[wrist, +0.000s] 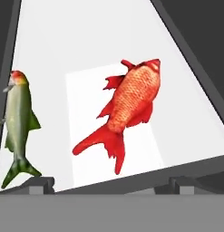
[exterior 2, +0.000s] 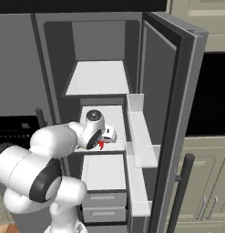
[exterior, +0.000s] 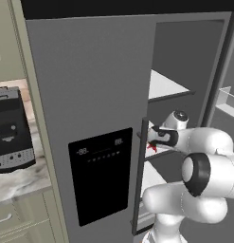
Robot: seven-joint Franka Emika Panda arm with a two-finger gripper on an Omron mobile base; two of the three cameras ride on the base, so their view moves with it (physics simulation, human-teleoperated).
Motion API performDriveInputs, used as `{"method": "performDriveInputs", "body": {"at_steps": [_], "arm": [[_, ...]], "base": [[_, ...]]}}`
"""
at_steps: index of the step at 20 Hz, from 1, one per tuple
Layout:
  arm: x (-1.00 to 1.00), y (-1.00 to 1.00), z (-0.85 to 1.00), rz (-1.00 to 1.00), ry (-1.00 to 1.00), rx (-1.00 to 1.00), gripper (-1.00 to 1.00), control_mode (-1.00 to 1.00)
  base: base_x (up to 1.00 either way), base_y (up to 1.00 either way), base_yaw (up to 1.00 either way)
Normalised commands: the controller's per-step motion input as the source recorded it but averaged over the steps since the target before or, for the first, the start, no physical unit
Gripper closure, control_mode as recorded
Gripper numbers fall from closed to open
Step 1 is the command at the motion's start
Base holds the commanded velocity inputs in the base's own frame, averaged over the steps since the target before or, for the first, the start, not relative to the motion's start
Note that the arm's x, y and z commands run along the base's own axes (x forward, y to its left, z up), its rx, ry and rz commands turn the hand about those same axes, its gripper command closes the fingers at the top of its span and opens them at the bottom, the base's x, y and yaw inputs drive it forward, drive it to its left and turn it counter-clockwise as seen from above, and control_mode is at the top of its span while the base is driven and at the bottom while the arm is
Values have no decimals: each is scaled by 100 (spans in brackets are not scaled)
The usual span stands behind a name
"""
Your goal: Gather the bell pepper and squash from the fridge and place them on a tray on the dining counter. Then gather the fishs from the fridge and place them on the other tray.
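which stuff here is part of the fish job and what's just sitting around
Part of the job:
- red fish, lying on the fridge shelf
- greenish-grey fish, on the same shelf, apart from the red one
- fridge, right door open
- gripper, fingers open, holding nothing

Just there:
- coffee machine on the worktop beside the fridge
- fridge drawers lower down

Arm point(exterior: 203, 175): glossy white rounded links, dark grey joint rings, grey-capped wrist beside the fridge point(exterior: 90, 95) door handle.
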Motion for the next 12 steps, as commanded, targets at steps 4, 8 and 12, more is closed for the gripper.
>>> {"method": "performDriveInputs", "body": {"at_steps": [4, 8, 12], "arm": [[43, 0, -21, 0, 4, 1, -100, -100], [43, 0, -26, 0, 7, 1, -100, -100], [35, 0, -34, 0, 9, 3, -100, -100]], "base": [[0, 0, 0], [0, 0, 0], [0, 0, 0]]}}
